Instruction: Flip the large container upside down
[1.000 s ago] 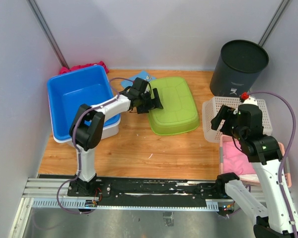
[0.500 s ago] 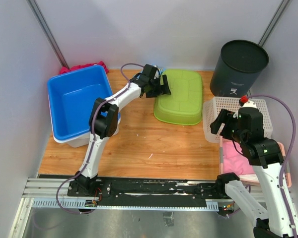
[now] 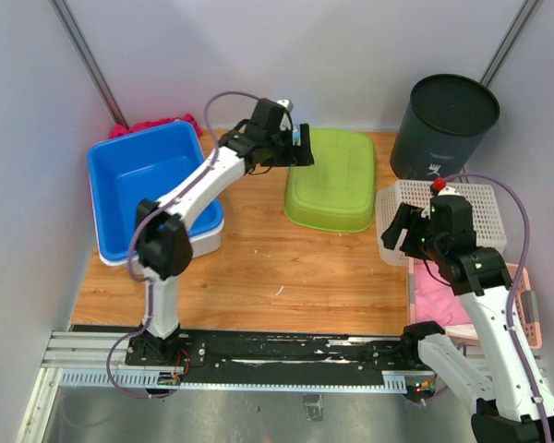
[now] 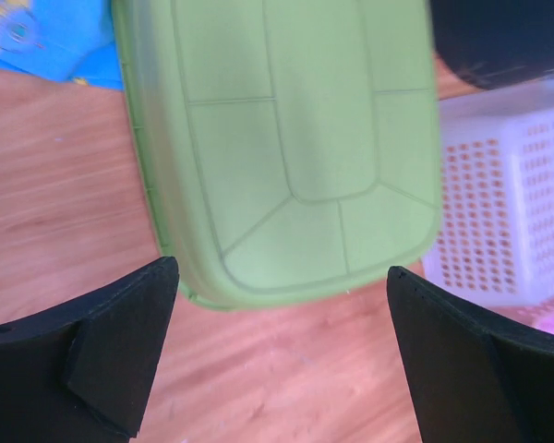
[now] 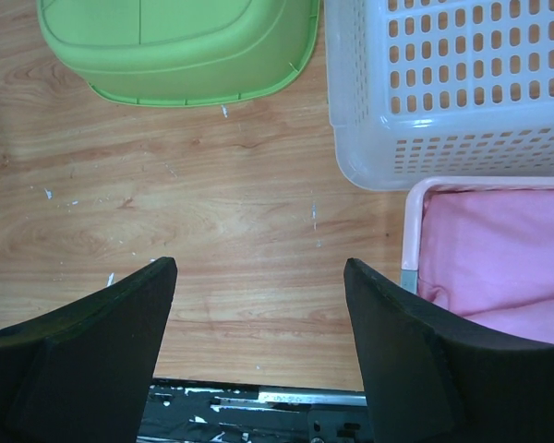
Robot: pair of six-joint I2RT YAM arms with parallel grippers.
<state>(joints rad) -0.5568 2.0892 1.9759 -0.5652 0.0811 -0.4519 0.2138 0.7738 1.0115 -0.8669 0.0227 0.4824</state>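
The large green container lies bottom up on the wooden table, its ribbed base facing the camera. It also shows in the left wrist view and at the top of the right wrist view. My left gripper is open and empty, raised above the container's far left edge; in its wrist view the jaws stand wide apart over bare wood. My right gripper is open and empty, above the table beside the white basket; in its wrist view nothing is between the jaws.
A blue tub stands at the left, with red cloth behind it. A black bin stands at the back right. A white perforated basket and a pink basket stand at the right.
The green container slid toward the back of the table with my left gripper at its edge. The left gripper has since lifted off it. My right gripper has shifted slightly left.
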